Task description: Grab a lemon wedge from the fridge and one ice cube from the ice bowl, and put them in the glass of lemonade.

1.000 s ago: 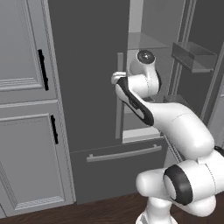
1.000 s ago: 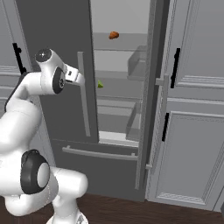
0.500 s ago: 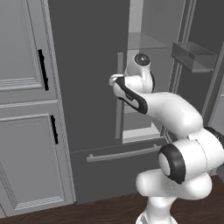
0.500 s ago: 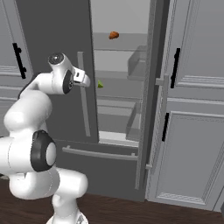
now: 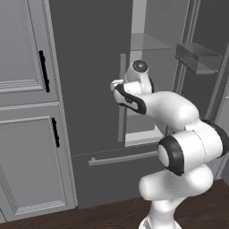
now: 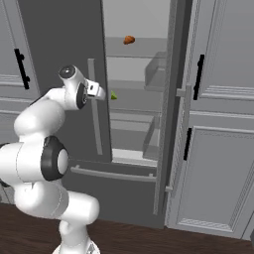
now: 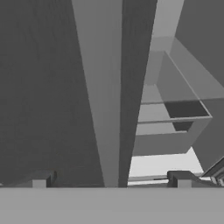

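The fridge [image 5: 89, 67] has its left door shut and its right door [image 6: 171, 99] swung open. On a middle glass shelf inside lies the small yellow-green lemon wedge [image 6: 113, 95]. My gripper [image 6: 101, 92] hovers just left of the wedge, by the edge of the left door, also seen from the other side [image 5: 115, 84]. In the hand view the gripper [image 7: 111, 181] is open, its fingertips [image 7: 43, 179] set wide apart. The left door's light grey bar handle [image 7: 98, 87] runs up between them. Nothing is held. The ice bowl and the glass of lemonade are out of view.
A small lumpy orange-brown food item sits on the top shelf. Door bins [image 5: 197, 56] hang on the open right door. Light panelled cabinets with black handles stand on both sides [image 5: 42, 71] [image 6: 199, 74]. The drawer bar [image 5: 123, 158] runs below.
The hand has crept toward the fridge opening and the left door's handle. The arm's lower joints have swung round. The jaws stay wide apart.
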